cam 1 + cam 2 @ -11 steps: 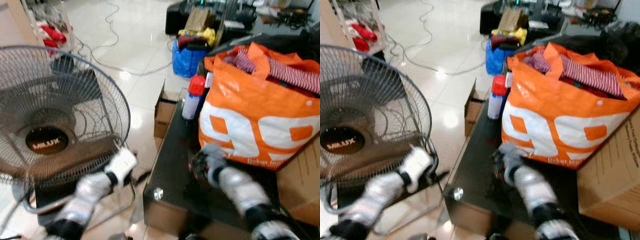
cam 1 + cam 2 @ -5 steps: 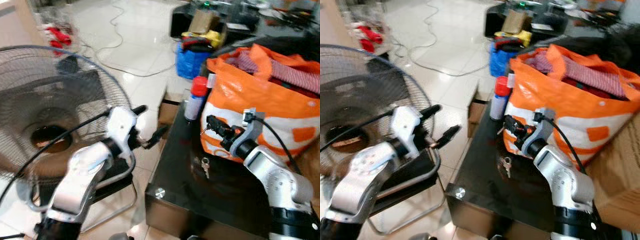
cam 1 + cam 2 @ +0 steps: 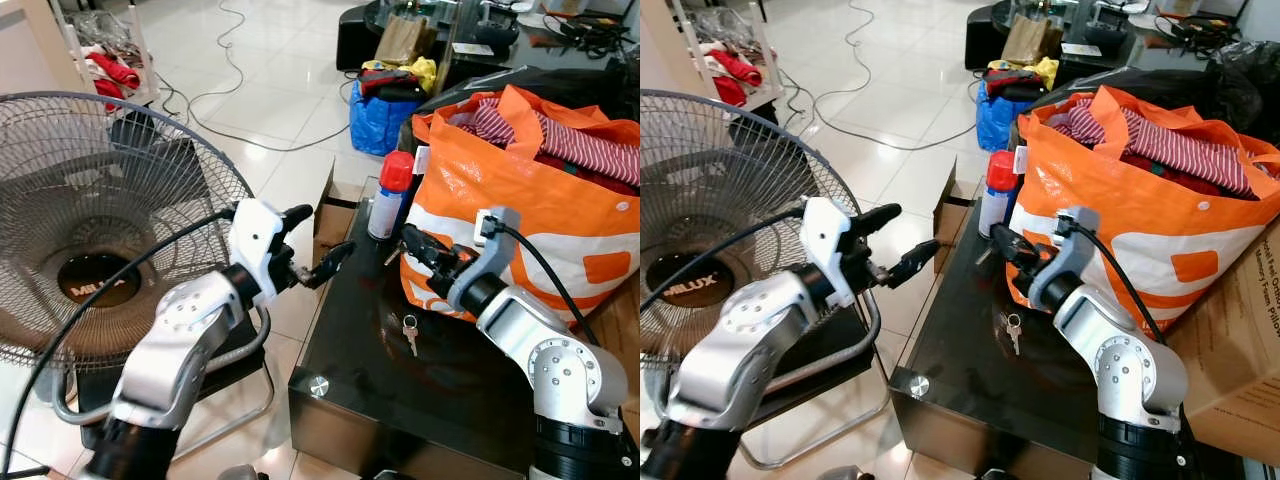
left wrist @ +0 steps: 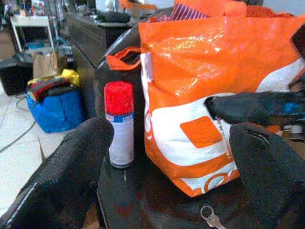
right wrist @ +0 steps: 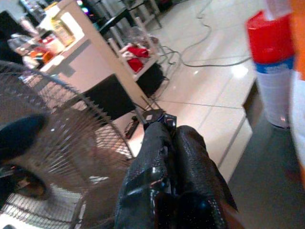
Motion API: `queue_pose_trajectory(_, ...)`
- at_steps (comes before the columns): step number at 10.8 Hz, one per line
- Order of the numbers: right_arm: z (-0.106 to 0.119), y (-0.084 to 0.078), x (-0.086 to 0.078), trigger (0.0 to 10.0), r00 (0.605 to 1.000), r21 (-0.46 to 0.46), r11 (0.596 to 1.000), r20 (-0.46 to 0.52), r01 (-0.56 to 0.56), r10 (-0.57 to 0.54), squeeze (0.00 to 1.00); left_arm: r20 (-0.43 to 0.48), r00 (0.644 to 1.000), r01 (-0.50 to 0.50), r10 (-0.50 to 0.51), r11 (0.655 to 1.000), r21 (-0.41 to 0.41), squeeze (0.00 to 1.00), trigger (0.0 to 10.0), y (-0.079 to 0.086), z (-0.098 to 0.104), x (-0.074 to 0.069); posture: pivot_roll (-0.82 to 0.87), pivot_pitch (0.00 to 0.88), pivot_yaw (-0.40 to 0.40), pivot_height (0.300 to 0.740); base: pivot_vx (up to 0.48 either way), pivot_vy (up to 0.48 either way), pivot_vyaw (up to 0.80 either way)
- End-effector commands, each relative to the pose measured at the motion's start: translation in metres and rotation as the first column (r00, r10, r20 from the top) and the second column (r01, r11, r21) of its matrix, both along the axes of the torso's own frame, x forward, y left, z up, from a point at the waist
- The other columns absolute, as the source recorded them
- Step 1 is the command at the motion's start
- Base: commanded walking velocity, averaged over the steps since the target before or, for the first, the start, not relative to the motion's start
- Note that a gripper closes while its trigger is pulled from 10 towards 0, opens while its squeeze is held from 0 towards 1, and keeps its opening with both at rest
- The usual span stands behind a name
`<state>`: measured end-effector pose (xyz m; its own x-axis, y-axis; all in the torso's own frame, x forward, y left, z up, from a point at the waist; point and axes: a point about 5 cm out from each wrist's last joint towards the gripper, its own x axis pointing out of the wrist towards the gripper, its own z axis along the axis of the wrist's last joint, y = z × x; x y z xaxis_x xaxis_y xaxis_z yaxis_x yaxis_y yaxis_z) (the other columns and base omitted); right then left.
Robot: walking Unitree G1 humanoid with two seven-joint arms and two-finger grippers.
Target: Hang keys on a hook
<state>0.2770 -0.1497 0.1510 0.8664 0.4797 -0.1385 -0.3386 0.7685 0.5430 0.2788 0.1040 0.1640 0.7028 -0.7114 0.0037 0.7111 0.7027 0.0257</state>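
The right hand [image 3: 412,243], fingers pressed together on a small metal key, is held above the black worktop [image 3: 350,330], just in front of the orange bag [image 3: 520,200], raised after a pickup. The other keys [image 3: 408,333] are seen lying flat on the worktop below that hand, apart from it. The left hand [image 3: 315,245], fingers spread, is raised beside the worktop's edge.
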Motion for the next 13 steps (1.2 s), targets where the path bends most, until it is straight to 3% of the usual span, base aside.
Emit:
queue_pose_trajectory(1, 0.006, 0.004, -0.003, 0.0, 1.000, 0.003, 1.000, 0.014, -0.021, 0.021, 0.00, -0.035, 0.999, 0.027, -0.027, 1.000, 0.002, 0.83, 10.0, -0.005, -0.003, 0.003, -0.02, 0.000, -0.012, 0.740, 0.000, 0.000, 0.00)
queue_pose_trajectory(2, 0.010, 0.010, -0.004, 0.0, 0.999, 0.000, 0.999, 0.026, -0.046, 0.046, 0.00, -0.082, 0.992, 0.091, -0.093, 0.996, -0.021, 0.30, 10.0, -0.014, -0.006, 0.005, -0.02, 0.000, -0.012, 0.740, 0.000, 0.000, 0.00)
queue_pose_trajectory(3, 0.012, 0.014, -0.005, 0.0, 0.998, -0.002, 0.998, 0.030, -0.062, 0.062, 0.00, -0.104, 0.985, 0.136, -0.138, 0.990, -0.029, 0.00, 10.0, -0.022, -0.007, 0.007, -0.03, 0.000, -0.011, 0.740, 0.000, 0.000, 0.00)
queue_pose_trajectory(6, 0.014, 0.015, -0.006, 0.0, 0.997, -0.011, 0.998, 0.026, -0.068, 0.068, 0.00, -0.088, 0.966, 0.245, -0.244, 0.969, 0.008, 0.00, 0.0, -0.039, -0.005, 0.014, -0.03, 0.000, -0.010, 0.740, 0.000, 0.000, 0.00)
queue_pose_trajectory(13, 0.017, 0.016, -0.006, 0.0, 0.996, 0.011, 0.996, 0.020, -0.091, 0.091, 0.00, -0.069, 0.967, 0.248, -0.246, 0.968, 0.026, 0.00, 0.0, -0.045, -0.011, 0.022, -0.04, 0.000, -0.023, 0.740, 0.000, 0.000, 0.00)
